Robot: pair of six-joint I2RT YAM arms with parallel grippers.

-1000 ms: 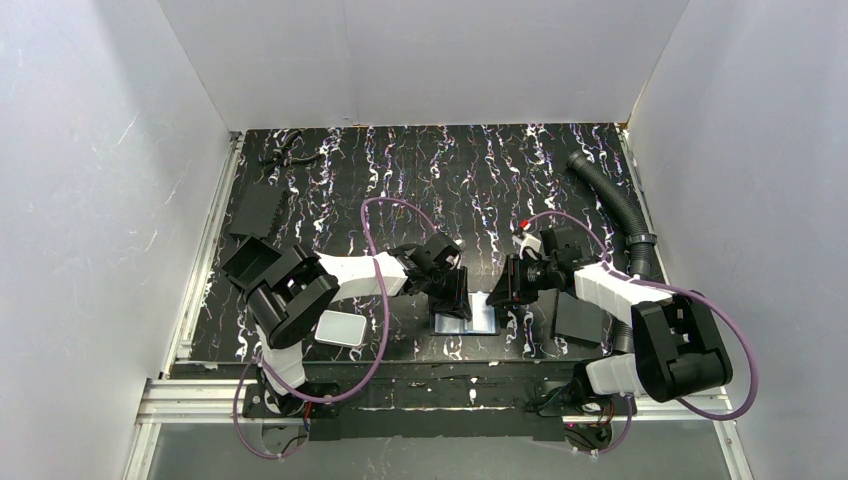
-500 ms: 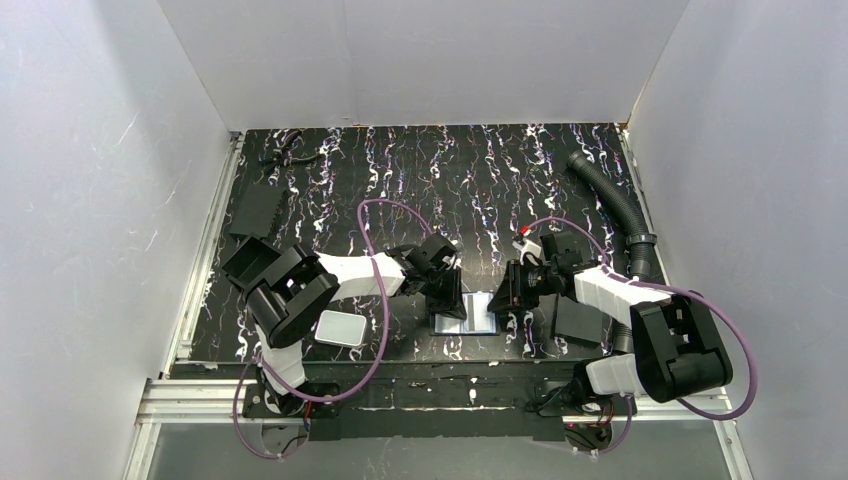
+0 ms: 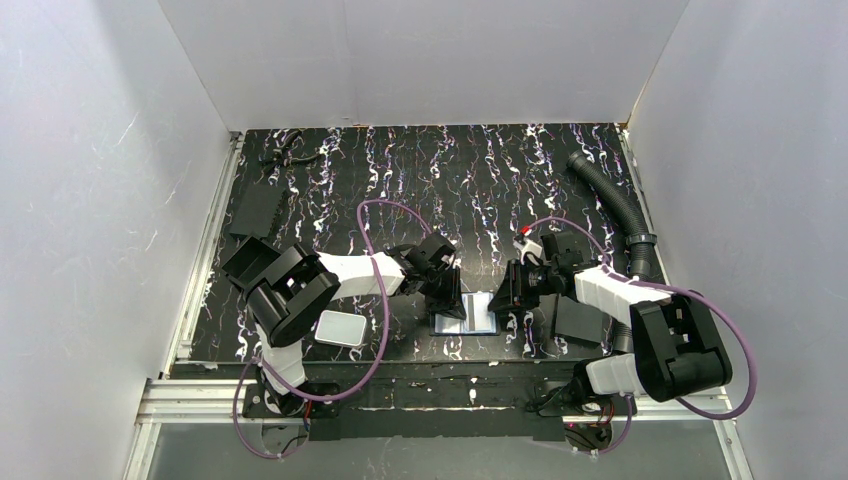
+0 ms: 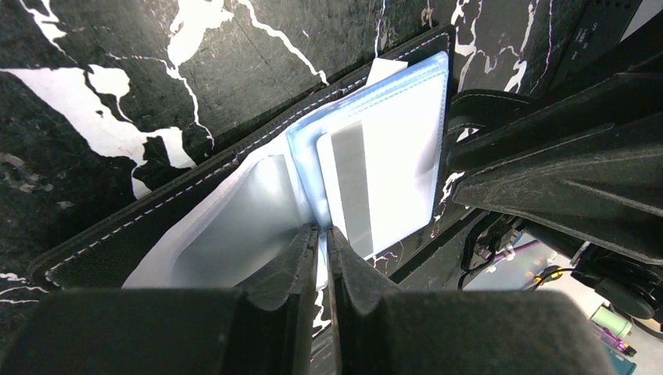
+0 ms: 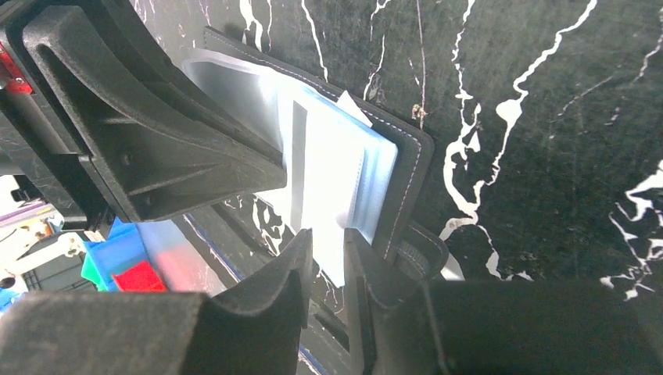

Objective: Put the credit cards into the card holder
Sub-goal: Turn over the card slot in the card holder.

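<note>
Seen from above, the left end effector (image 3: 452, 298) covers part of the left half of the open card holder (image 3: 480, 316), and the clear pockets are too small to count. In the left wrist view its fingers hide the holder's near end.

The right end effector (image 5: 327, 244) only straddles the striped credit card (image 5: 324, 168) and does not pinch it; its fingers hide the card's right end.

Past the edge of the table (image 5: 547, 117), blue and red shapes (image 5: 129, 262) are blurred beyond naming.

The right arm (image 3: 610, 285) hides part of a black plate (image 3: 575, 318). The small black item (image 3: 285, 155) at the far left corner is too small to identify.
</note>
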